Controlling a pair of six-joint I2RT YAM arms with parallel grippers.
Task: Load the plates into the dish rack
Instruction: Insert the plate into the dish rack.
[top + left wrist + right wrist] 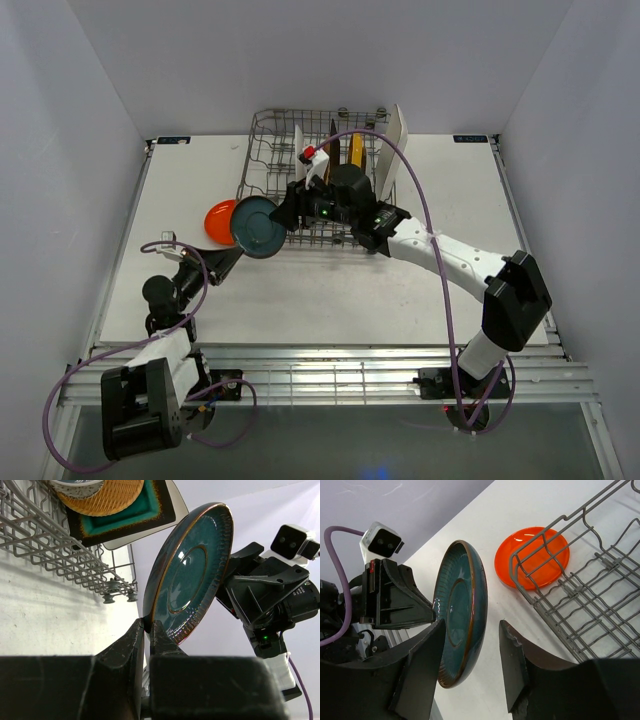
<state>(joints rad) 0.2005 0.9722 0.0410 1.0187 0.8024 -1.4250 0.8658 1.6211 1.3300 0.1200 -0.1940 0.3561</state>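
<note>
While pale walls [300, 60] box in the white table [330, 290], the left gripper [147, 627] pinches a teal plate [258, 226].
Jaws spread, the right gripper [471, 624] straddles it; dish rack [265, 150] at two o'clock.

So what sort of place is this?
Probably a robot test cell, not a kitchen: blank walls enclose a white table, a left arm and right arm are bolted at its near edge, and the dish rack and teal plate look like props.

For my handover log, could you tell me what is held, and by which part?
The left gripper pinches the teal plate by its rim; the right gripper only straddles it, jaws open.
</note>
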